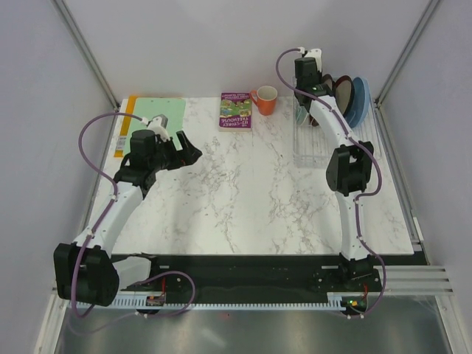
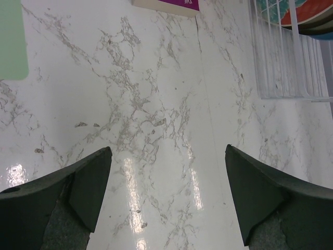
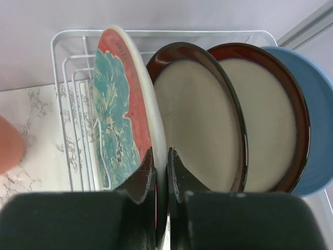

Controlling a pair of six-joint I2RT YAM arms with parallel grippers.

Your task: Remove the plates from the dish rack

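The white wire dish rack (image 1: 306,144) stands at the back right of the table. In the right wrist view the rack (image 3: 67,78) holds, on edge, a red-orange plate with a teal flower pattern (image 3: 117,120), two dark-red-rimmed cream plates (image 3: 195,125) (image 3: 265,120) and a light blue plate (image 3: 317,130). My right gripper (image 3: 161,156) is shut on the white rim of the flower plate, one finger on each face. It reaches down over the rack in the top view (image 1: 308,77). My left gripper (image 2: 167,148) is open and empty above bare marble, left of centre (image 1: 190,153).
An orange mug (image 1: 265,99) and a purple book (image 1: 237,110) sit at the back centre, just left of the rack. A green clipboard (image 1: 151,118) lies at the back left. White walls close in behind and at both sides.
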